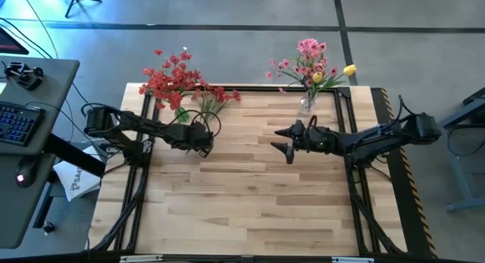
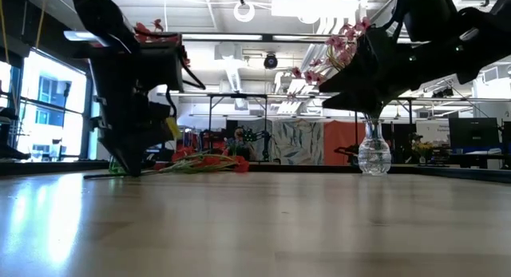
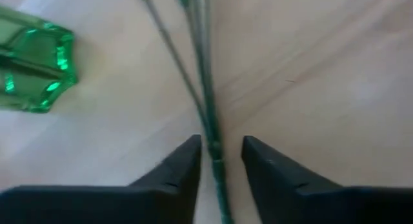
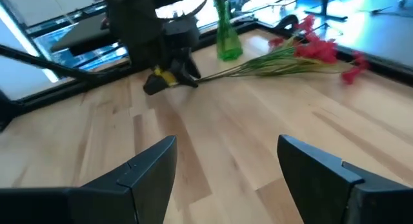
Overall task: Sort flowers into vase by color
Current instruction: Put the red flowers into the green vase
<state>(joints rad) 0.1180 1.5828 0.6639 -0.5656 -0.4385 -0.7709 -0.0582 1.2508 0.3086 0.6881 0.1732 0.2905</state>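
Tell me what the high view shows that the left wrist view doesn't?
Only the high view shows the red flowers, the pink flowers in the clear vase, and the right gripper waiting mid-table with jaws open. Only the left wrist view shows the left gripper up close, its jaws either side of the stems. Both show the green vase.

Left gripper (image 1: 200, 148) low at the tabletop, jaws narrowly parted; right gripper (image 1: 286, 141) raised, jaws wide.
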